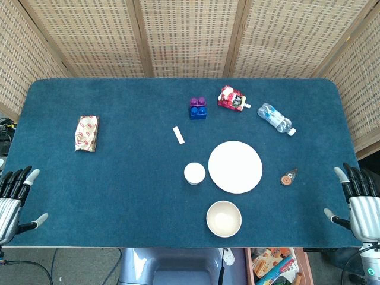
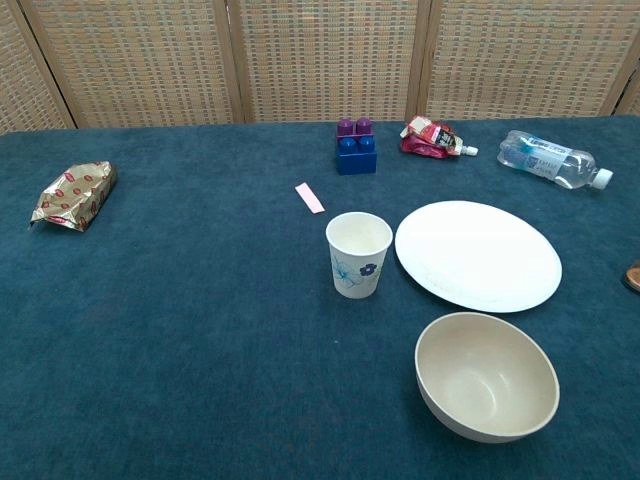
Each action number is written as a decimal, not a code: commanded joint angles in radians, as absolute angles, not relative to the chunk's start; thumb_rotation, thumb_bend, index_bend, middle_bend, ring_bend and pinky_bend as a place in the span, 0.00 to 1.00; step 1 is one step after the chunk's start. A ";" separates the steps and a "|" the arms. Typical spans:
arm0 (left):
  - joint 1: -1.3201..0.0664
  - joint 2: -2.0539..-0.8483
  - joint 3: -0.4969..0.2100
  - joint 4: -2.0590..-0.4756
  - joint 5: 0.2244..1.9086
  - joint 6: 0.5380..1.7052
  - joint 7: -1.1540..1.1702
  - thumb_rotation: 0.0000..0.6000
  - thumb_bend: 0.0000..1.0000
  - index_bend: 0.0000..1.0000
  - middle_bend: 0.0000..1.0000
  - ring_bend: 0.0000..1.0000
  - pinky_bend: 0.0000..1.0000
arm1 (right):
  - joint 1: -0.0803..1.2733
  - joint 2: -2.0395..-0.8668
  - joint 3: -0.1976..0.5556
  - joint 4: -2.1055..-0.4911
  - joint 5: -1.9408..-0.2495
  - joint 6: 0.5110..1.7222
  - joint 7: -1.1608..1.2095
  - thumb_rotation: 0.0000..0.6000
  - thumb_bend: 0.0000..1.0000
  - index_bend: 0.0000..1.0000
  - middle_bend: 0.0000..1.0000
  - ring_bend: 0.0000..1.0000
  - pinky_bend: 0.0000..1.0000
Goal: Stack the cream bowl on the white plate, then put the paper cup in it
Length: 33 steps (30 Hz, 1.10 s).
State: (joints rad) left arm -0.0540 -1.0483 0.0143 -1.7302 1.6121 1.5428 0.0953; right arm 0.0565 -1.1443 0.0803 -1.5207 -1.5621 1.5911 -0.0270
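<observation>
The right hand (image 1: 361,205) and left hand (image 1: 13,199) hover spread and empty at the counter (image 1: 119,178) edges; between them sit the round cream bowl (image 1: 224,218), flat white plate (image 1: 235,167) and paper cup (image 1: 195,173).

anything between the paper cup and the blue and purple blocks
Only the small white strip lies between the paper cup and the blocks, a little left of the line between them. The head view shows it best.

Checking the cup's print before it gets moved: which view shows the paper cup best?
The chest view: the cup stands close, side on, its blue flower print clear. The head view shows only its round white top.
</observation>
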 commanded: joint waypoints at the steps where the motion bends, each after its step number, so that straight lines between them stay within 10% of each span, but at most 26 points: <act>1: -0.056 -1.048 0.014 -1.731 1.610 1.538 0.098 1.00 0.00 0.00 0.00 0.00 0.00 | 0.055 -1.144 0.078 -1.520 -1.564 1.590 -0.026 1.00 0.00 0.01 0.00 0.00 0.00; 21: -0.081 -1.054 -0.016 -1.756 1.549 1.493 0.131 1.00 0.00 0.00 0.00 0.00 0.00 | 0.310 -1.155 -0.150 -1.308 -2.044 1.367 0.168 1.00 0.00 0.14 0.00 0.00 0.00; 33: -0.080 -1.053 -0.024 -1.750 1.522 1.491 0.121 1.00 0.00 0.00 0.00 0.00 0.00 | 0.386 -1.237 -0.162 -1.297 -2.082 1.296 0.093 1.00 0.00 0.19 0.00 0.00 0.00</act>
State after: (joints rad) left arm -0.0800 -1.0526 -0.0237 -1.7504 1.5234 1.4911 0.1212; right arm 0.3755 -1.2267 -0.1648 -1.2907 -2.0844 1.3077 0.1059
